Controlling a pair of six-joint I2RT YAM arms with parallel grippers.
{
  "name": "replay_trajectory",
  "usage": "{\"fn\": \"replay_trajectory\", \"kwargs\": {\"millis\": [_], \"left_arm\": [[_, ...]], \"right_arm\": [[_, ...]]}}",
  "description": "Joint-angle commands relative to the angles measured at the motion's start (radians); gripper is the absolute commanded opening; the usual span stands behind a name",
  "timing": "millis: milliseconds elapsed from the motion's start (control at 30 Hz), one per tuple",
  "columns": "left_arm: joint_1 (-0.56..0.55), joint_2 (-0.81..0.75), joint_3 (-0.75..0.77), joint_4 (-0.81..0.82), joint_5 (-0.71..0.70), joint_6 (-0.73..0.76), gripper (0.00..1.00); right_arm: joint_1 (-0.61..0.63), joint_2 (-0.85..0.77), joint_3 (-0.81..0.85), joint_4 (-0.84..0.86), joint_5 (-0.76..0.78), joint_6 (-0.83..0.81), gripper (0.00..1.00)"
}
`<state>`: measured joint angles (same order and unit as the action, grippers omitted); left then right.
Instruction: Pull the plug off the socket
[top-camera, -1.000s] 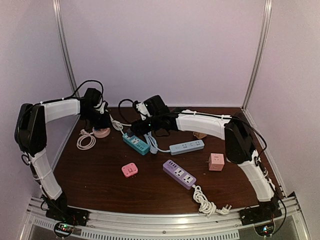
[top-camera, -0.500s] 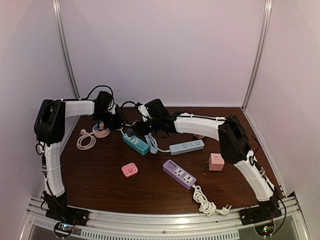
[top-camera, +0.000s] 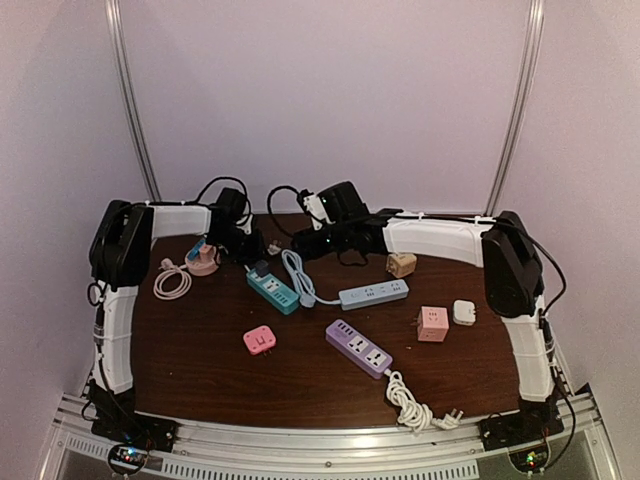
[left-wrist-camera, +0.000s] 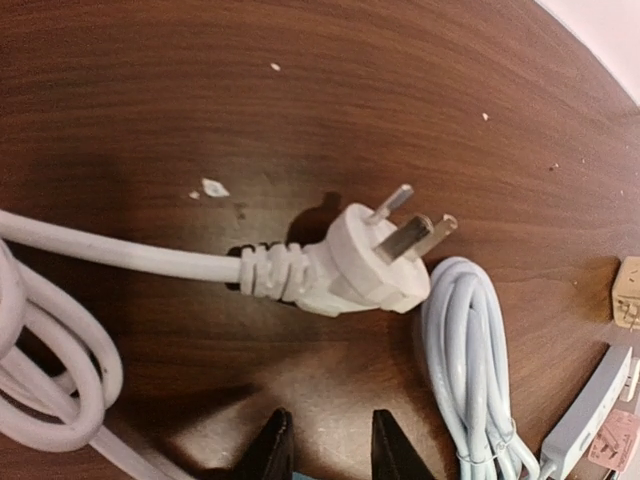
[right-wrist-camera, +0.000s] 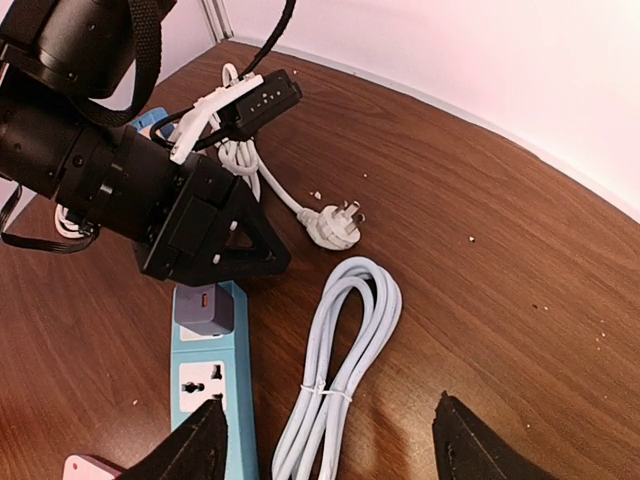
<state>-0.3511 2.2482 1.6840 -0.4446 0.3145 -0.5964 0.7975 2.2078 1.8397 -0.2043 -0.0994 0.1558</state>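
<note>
A dark grey plug sits in the end socket of a teal power strip; both also show in the top view, plug and strip. My left gripper hovers low over the table just behind that plug, jaws a little apart and empty; it also shows in the top view and the right wrist view. A loose white plug lies to the right of it. My right gripper is wide open and empty above a coiled pale cable.
A pale blue strip, a purple strip, a pink cube, a pink adapter, a tan cube and a white cube lie around. A pink round socket and white cord sit far left.
My left gripper has swung right, from the pink round socket to just behind the teal strip's plug. My right arm has drawn back to the right, uncovering the coiled cable and the tan cube.
</note>
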Motion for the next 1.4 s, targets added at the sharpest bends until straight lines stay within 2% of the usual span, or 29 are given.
{"fn": "replay_trajectory", "kwargs": {"millis": [0,300,567,667,800,1000,1133,1233,1367], "left_arm": [[-0.049,-0.046,-0.056,-0.016,0.006,0.013,0.28],[-0.092,-0.216,-0.216,-0.021,-0.031,0.032,0.28],[-0.111,-0.36,-0.208,-0.142,-0.231,-0.005,0.32],[-0.166,-0.371,-0.207,-0.196,-0.348,-0.073,0.33],[-0.231,-0.371,-0.209,-0.267,-0.481,-0.26,0.33],[-0.286,-0.352,-0.157,-0.376,-0.571,-0.48,0.33],[-0.289,-0.328,-0.141,-0.396,-0.56,-0.558,0.35],[-0.289,-0.296,-0.121,-0.392,-0.541,-0.584,0.43],[-0.29,-0.258,-0.087,-0.391,-0.529,-0.602,0.46]], "right_arm": [[-0.001,-0.038,-0.06,0.013,0.005,-0.002,0.72],[0.014,-0.084,-0.168,0.009,-0.06,0.016,0.7],[0.053,-0.14,-0.267,0.044,-0.055,0.096,0.69],[0.054,-0.163,-0.312,0.087,-0.031,0.126,0.69],[0.055,-0.185,-0.348,0.114,-0.009,0.142,0.68],[0.055,-0.216,-0.397,0.139,0.024,0.143,0.68],[0.054,-0.233,-0.421,0.157,0.029,0.148,0.68],[0.054,-0.247,-0.441,0.174,0.03,0.154,0.68],[0.054,-0.272,-0.471,0.193,0.041,0.158,0.68]]}}
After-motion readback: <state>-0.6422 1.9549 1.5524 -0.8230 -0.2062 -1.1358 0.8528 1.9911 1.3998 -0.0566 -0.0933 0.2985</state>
